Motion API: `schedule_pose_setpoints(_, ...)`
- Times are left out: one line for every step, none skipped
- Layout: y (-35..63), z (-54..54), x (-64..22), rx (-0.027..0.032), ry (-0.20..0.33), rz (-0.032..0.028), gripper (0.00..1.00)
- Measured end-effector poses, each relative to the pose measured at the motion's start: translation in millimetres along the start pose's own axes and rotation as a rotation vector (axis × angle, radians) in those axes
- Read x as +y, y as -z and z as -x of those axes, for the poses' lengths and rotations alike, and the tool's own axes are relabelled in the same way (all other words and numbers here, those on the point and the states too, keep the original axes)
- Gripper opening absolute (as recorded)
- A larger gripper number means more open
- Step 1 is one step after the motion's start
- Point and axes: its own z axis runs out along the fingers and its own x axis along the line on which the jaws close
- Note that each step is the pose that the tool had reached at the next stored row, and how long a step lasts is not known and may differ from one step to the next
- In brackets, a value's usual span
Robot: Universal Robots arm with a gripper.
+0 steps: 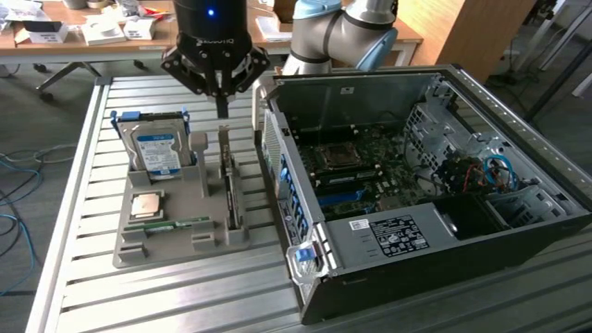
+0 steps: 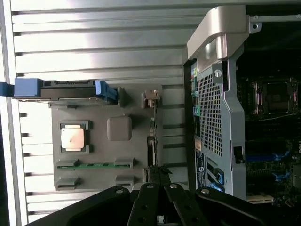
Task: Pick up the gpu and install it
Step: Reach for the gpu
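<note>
While the gpu [image 1: 229, 187] stands edgewise in its holder [image 1: 176, 251], the gripper [image 1: 220, 114] hangs just above (pinched together, holding nothing).

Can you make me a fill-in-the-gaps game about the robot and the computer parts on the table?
1. The gripper above the gpu is ____, not open.
2. The label on the hard drive is ____.
3. In the grey holder, the square chip between the hard drive and the memory stick is the ____.
Missing words: shut, blue, CPU.
</note>
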Motion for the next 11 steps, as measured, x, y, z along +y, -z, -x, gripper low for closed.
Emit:
schedule_pose_setpoints(0.1, 0.0, -1.1, 0.0000, 0.000, 0.0000, 0.11)
schedule_pose_setpoints(0.1, 0.0, -2.2, 0.0000, 0.000, 0.0000, 0.11)
schedule_pose_setpoints(0.2, -0.2, -3.2, 0.0001, 0.000, -0.0001, 0.11)
schedule_pose_setpoints(0.2, -0.5, -4.3, 0.0000, 0.000, 0.0000, 0.11)
schedule_pose_setpoints(0.3, -0.7, -5.4, 0.0000, 0.000, 0.0000, 0.11)
schedule_pose_setpoints(0.3, -0.8, -6.4, 0.0000, 0.000, 0.0000, 0.11)
schedule_pose_setpoints(0.4, -0.9, -7.3, 0.0001, 0.000, -0.0001, 0.11)
schedule_pose_setpoints(0.4, -0.9, -8.3, 0.0001, 0.000, -0.0001, 0.11)
schedule_pose_setpoints(0.5, -0.9, -9.2, 0.0000, 0.000, 0.0000, 0.11)
schedule_pose_setpoints(0.5, -1.0, -10.2, 0.0000, 0.000, 0.0000, 0.11)
schedule_pose_setpoints(0.5, -1.0, -11.1, 0.0000, 0.000, 0.0000, 0.11)
